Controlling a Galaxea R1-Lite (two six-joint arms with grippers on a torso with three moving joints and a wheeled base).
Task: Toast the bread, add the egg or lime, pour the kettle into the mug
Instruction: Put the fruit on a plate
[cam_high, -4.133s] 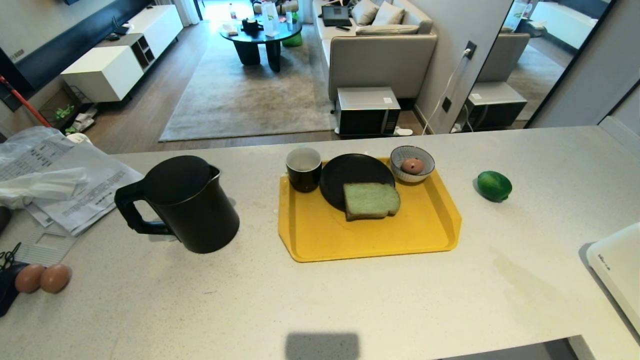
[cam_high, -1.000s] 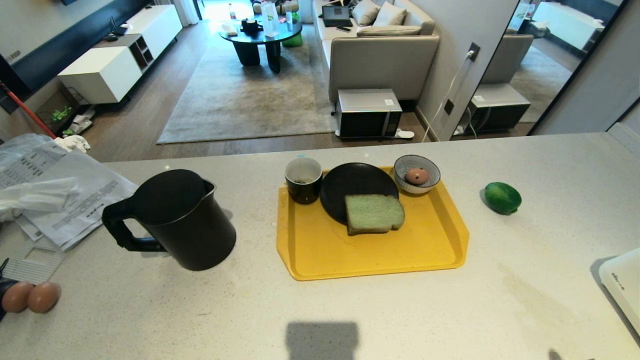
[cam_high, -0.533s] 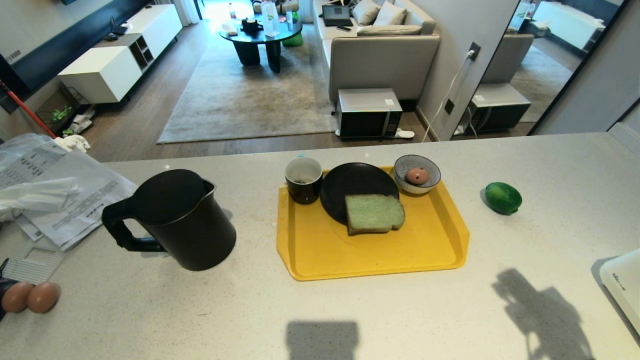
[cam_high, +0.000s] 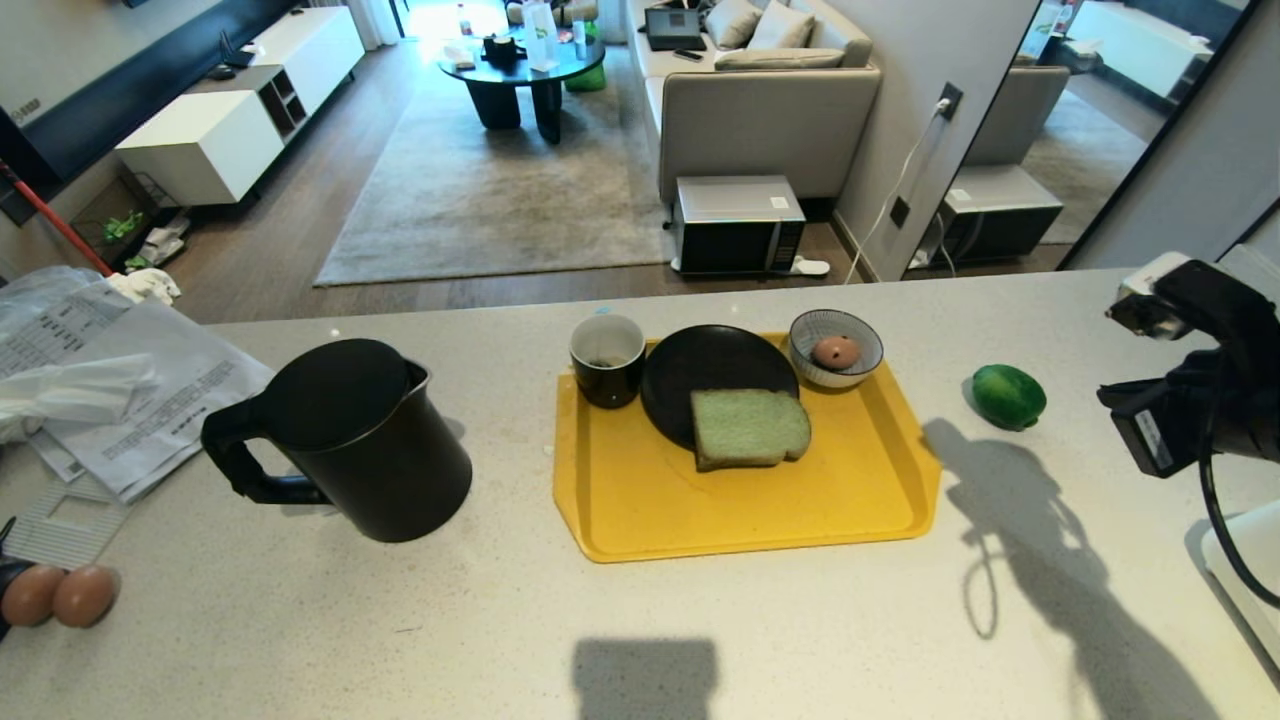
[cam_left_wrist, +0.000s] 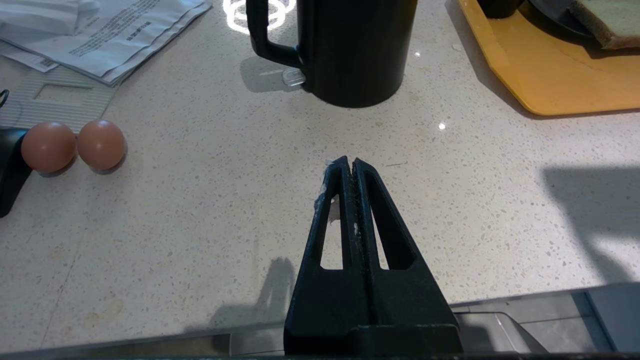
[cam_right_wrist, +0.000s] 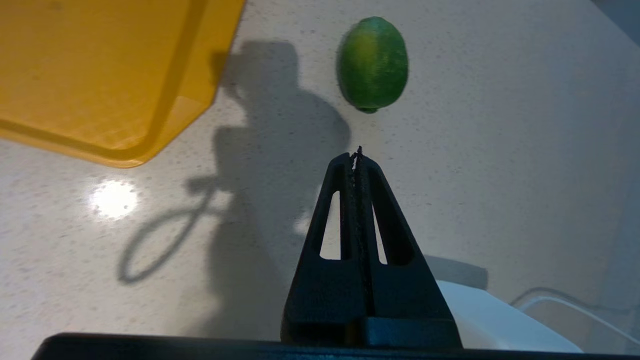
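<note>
A: Item one, containers on the counter?

B: Yellow tray, holding three vessels along its far edge. The mug, black outside and white inside, with a small dark trace at the bottom. A black plate, carrying the bread, which overhangs the plate's near rim onto the tray. A striped bowl with one brown egg inside.

A: Off the tray?

B: The kettle, lid on, handle toward the robot's left, well apart from the tray. The lime lies bare on the counter to the tray's right. Two loose eggs at the left edge, touching each other.

A: Pincers?

B: The right gripper is pressed closed, empty, above the counter, pointing at the lime, apart from it. The left gripper is likewise closed, empty, parked near the counter's front edge.
</note>
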